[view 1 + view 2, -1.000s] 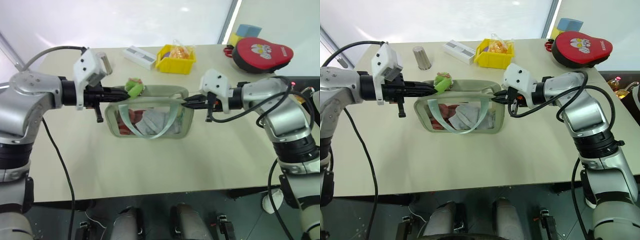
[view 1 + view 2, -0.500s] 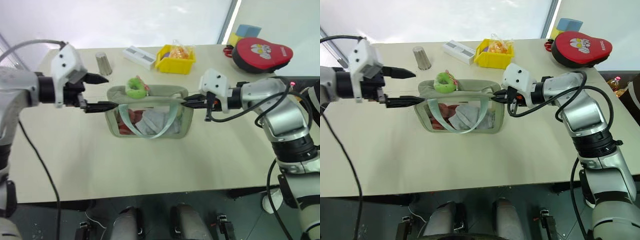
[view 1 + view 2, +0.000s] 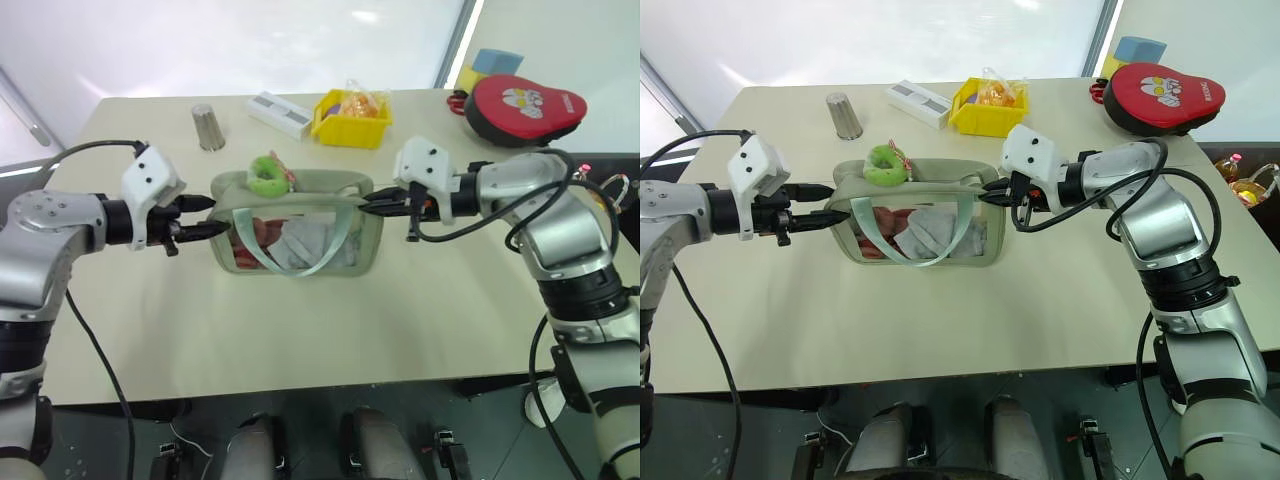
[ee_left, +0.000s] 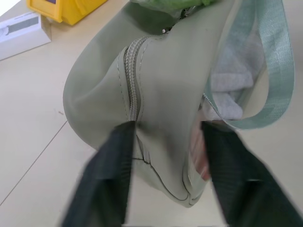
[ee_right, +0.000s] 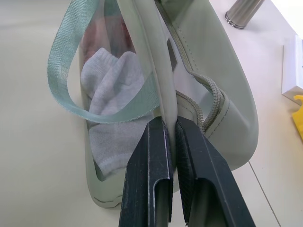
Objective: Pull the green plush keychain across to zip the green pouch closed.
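The green pouch [image 3: 300, 245] lies on the table with its clear panel and mint strap facing me. Its zipper [image 4: 132, 71] runs along the top. The green plush keychain [image 3: 266, 175] rests on the pouch's top near its left end, with nothing holding it. My left gripper [image 3: 205, 215] is at the pouch's left end, open, with a finger [image 4: 113, 156] on either side of that end. My right gripper [image 3: 368, 202] is shut on the fabric edge at the pouch's right end, with the fingers [image 5: 151, 156] pressed together.
Behind the pouch stand a metal cup [image 3: 207, 127], a white box [image 3: 280, 112] and a yellow bin [image 3: 350, 118] holding wrapped items. A red case [image 3: 525, 105] and coloured blocks [image 3: 490, 65] sit at the far right corner.
My left gripper let go of the keychain, opened wide, sank leftward to the pouch's left end, then narrowed. The keychain now rests on the pouch top. The right gripper kept its hold.
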### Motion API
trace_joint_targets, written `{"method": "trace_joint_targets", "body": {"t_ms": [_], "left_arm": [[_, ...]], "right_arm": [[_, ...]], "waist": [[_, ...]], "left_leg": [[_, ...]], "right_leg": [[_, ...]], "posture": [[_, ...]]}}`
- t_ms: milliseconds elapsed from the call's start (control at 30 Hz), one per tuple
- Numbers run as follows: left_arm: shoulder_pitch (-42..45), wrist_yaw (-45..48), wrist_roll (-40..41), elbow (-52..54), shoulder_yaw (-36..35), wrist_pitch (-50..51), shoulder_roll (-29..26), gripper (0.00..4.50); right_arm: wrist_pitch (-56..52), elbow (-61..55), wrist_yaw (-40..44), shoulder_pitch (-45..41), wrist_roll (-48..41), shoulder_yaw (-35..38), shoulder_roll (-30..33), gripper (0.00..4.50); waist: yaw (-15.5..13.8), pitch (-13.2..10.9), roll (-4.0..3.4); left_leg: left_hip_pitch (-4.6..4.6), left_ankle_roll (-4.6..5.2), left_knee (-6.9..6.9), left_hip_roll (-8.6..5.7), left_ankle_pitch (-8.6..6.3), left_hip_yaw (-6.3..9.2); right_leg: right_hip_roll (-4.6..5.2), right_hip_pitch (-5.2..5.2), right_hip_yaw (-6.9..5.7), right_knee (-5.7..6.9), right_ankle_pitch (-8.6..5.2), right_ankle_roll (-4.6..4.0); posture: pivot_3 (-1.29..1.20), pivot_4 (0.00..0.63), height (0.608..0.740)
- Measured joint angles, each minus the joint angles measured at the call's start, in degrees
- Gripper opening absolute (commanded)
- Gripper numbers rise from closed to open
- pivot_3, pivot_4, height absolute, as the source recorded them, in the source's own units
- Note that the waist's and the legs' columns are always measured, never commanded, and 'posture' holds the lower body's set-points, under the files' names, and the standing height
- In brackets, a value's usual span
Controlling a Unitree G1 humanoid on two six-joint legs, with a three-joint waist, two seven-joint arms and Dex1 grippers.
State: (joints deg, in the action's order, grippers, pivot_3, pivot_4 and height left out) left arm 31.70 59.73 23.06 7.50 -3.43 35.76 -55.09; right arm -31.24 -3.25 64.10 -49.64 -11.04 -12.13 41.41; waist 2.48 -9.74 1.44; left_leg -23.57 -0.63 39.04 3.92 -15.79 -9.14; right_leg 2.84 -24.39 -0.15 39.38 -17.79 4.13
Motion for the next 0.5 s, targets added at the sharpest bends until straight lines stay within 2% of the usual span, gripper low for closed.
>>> {"method": "trace_joint_targets", "body": {"t_ms": [33, 133, 233, 367, 500], "left_arm": [[0.0, 0.1, -0.1, -0.1, 0.0, -0.2, 0.0, 0.04], [0.3, 0.1, -0.6, -0.7, 0.4, -0.4, 0.0, 0.04], [0.7, 0.1, -1.3, -0.8, 0.6, -0.4, 0.0, 0.00], [0.8, 0.5, -1.4, -0.8, 0.9, -1.1, 0.0, 0.00], [1.1, 1.0, -1.5, -1.2, 1.0, -1.1, -0.2, 0.00]], "right_arm": [[-0.1, 0.0, -0.1, 0.0, 0.0, 0.0, 0.0, 0.00], [-1.0, -0.6, -0.2, -0.1, -0.4, 0.0, -0.3, 0.00], [-2.0, -1.3, 0.3, -0.1, -1.2, 0.2, -0.1, 1.02], [-1.7, -0.9, 2.9, -0.5, -1.7, 0.2, 1.8, 2.95], [-2.3, 1.3, 4.9, -7.1, -3.0, 1.6, 2.6, 2.95]], "waist": [[0.0, 0.0, 0.00], [0.0, 0.0, 0.00], [0.0, 0.0, 0.00], [-0.2, 0.0, 0.00], [0.0, 0.0, 0.00]], "left_leg": [[0.00, 0.00, 0.00, 0.00, 0.00, 0.00], [0.00, 0.00, 0.00, 0.00, 0.00, 0.00], [0.00, 0.00, 0.00, 0.00, 0.00, 0.00], [0.00, 0.00, 0.00, -0.02, 0.00, 0.00], [0.00, 0.00, -0.03, 0.00, 0.00, 0.00]], "right_leg": [[0.00, 0.00, 0.00, 0.00, 0.00, 0.00], [0.00, 0.00, 0.00, 0.00, 0.00, 0.00], [0.00, 0.00, 0.00, 0.00, 0.00, 0.00], [0.02, 0.00, 0.00, 0.00, 0.00, 0.00], [0.00, -0.02, 0.00, 0.00, 0.00, 0.00]], "posture": [[0.00, 0.150, 0.740], [0.00, 0.150, 0.740], [0.00, 0.150, 0.740], [0.00, 0.150, 0.740], [0.00, 0.150, 0.740]]}}
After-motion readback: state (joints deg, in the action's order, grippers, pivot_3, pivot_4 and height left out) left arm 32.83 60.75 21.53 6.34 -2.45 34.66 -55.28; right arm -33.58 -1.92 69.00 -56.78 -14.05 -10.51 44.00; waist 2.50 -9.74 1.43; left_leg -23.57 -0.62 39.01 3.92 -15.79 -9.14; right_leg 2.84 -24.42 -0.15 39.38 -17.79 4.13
